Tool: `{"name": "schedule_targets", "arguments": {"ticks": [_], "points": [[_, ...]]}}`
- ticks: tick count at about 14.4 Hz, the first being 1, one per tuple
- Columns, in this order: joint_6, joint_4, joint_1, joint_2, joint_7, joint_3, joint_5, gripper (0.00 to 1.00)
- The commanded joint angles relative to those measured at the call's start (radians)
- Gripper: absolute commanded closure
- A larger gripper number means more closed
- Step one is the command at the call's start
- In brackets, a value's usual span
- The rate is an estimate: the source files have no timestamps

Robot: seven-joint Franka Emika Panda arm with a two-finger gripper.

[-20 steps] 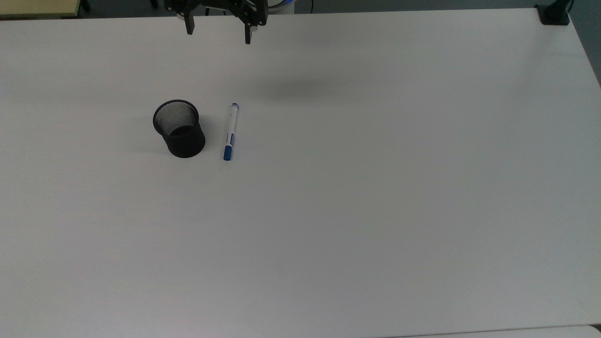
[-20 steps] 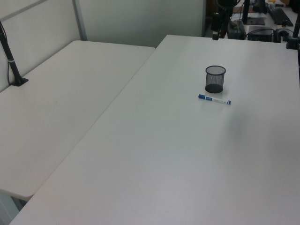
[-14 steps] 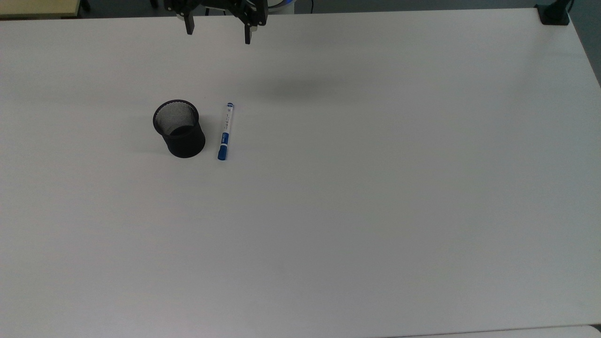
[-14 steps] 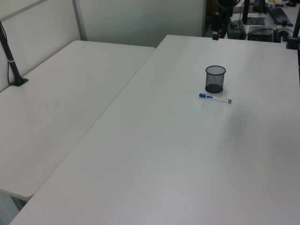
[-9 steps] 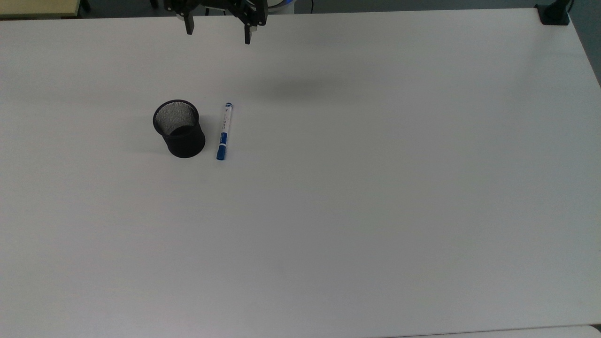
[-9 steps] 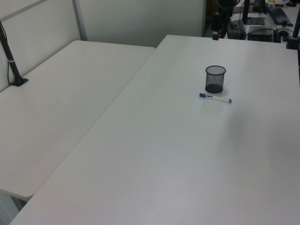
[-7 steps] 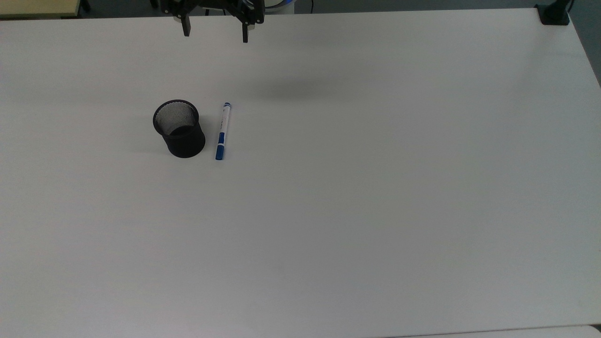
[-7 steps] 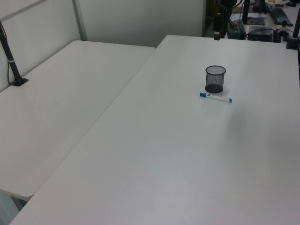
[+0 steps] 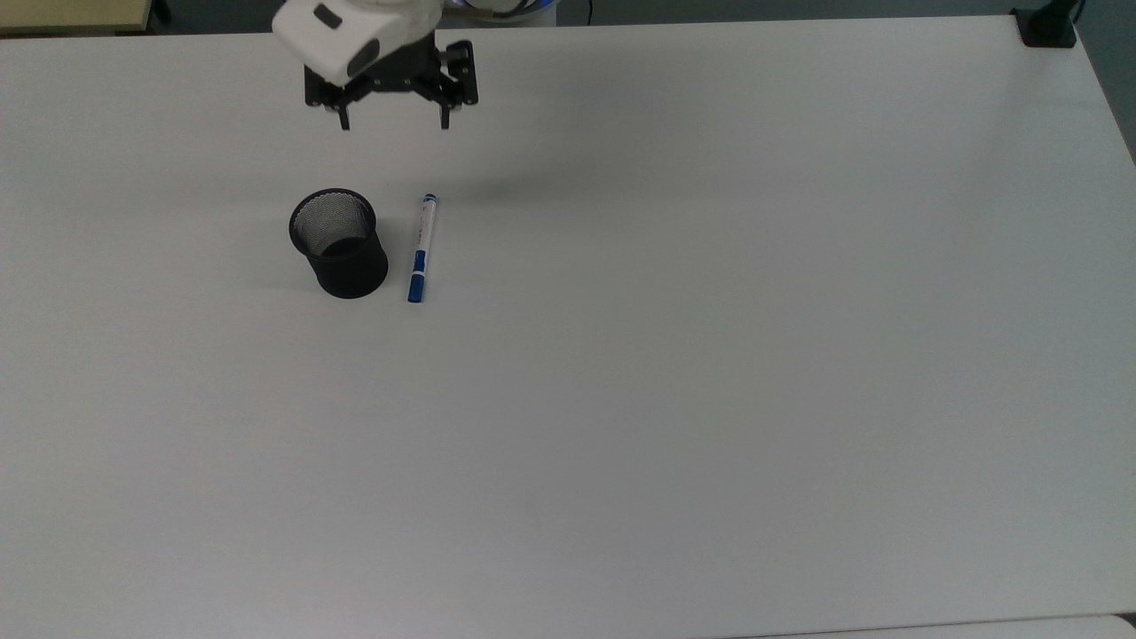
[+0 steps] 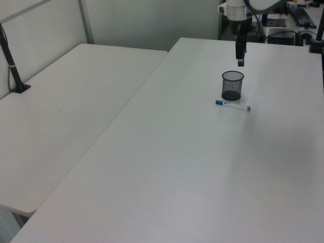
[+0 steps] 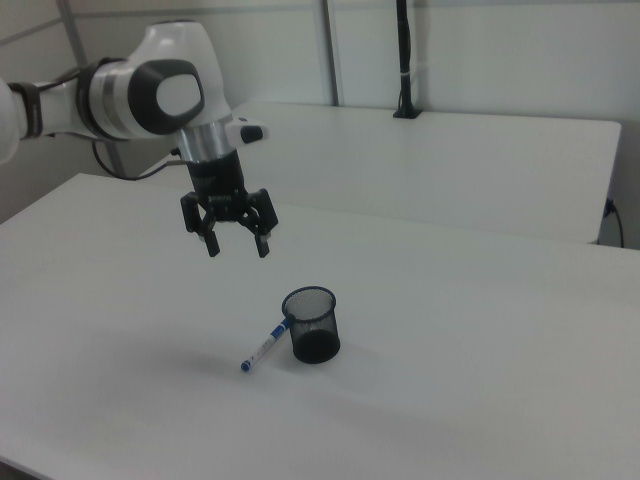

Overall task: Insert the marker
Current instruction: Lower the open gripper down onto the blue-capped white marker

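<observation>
The marker [image 9: 421, 248], white with a blue cap, lies flat on the white table [image 9: 710, 355] just to the right of the black mesh cup [image 9: 339, 244] in the top view. The cup stands upright and holds nothing. My gripper [image 9: 395, 124] hangs open in the air, past the marker's far end and the cup, holding nothing. In the right view the gripper [image 11: 238, 250] is well above the table, up and to the left of the cup [image 11: 313, 325] and the marker [image 11: 263, 346]. The left view shows the gripper [image 10: 240, 62] above the cup [image 10: 232, 85], with the marker [image 10: 232, 105] in front.
A black clamp [image 9: 1047, 27] sits at the table's far right corner in the top view. A second white table [image 10: 66, 111] adjoins on the left view's left, with a black pole [image 10: 10, 61] clamped to it.
My gripper has come from the table's far edge toward the cup and marker, still open. The marker rolled a little toward the cup and now lies still.
</observation>
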Motion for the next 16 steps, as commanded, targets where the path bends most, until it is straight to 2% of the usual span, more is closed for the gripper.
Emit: {"name": "schedule_targets", "arguments": {"ticks": [1,6,16], "points": [[0.204,-0.105,0.014,0.044,0.161,0.007,-0.019,0.00],[0.425,-0.105,0.037,0.218,0.337,0.008,-0.019,0.01],[0.562,-0.105,0.003,0.305,0.342,0.000,-0.021,0.24]]}}
